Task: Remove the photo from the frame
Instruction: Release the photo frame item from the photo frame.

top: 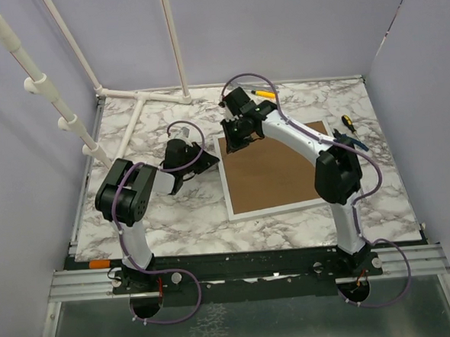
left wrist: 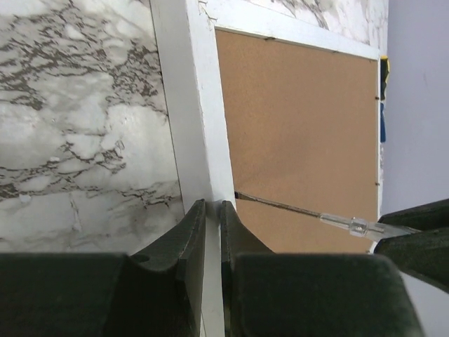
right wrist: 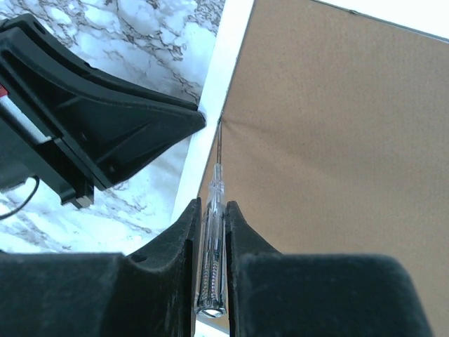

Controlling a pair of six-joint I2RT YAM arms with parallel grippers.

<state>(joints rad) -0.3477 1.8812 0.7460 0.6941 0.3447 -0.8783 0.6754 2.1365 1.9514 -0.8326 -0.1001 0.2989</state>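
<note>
Nearest you, both arm bases sit at the table's [top: 182, 217] near edge. Your left gripper [left wrist: 212, 205] reaches to the right, with its fingers drawn nearly together so that only a thin slit shows between them. The tips rest on the left rail of the frame [left wrist: 200, 105], and you cannot tell from its wrist view whether they press on it or only touch it. Nothing shows inside the slit except the white rail behind it.

Just beyond, your right gripper [right wrist: 210, 205] is clamped on a clear-handled screwdriver [right wrist: 212, 246]. Its thin shaft points at the seam where the brown back [top: 275, 169] meets that same left rail, just beside the left fingertips. The very tip is too fine to make out, so whether it sits under the back's edge is unclear.

The frame lies face down on the marble, right of centre, with its brown back up. The photo is hidden beneath that board and shows in no view.

Farther off, a yellow-handled tool [top: 265, 94] lies near the far edge, partly cut off by the right arm. A black-and-yellow screwdriver [top: 347, 121] lies just right of the frame's far right corner. A blue item [top: 358, 141] beside it is mostly covered by the arm.
</note>
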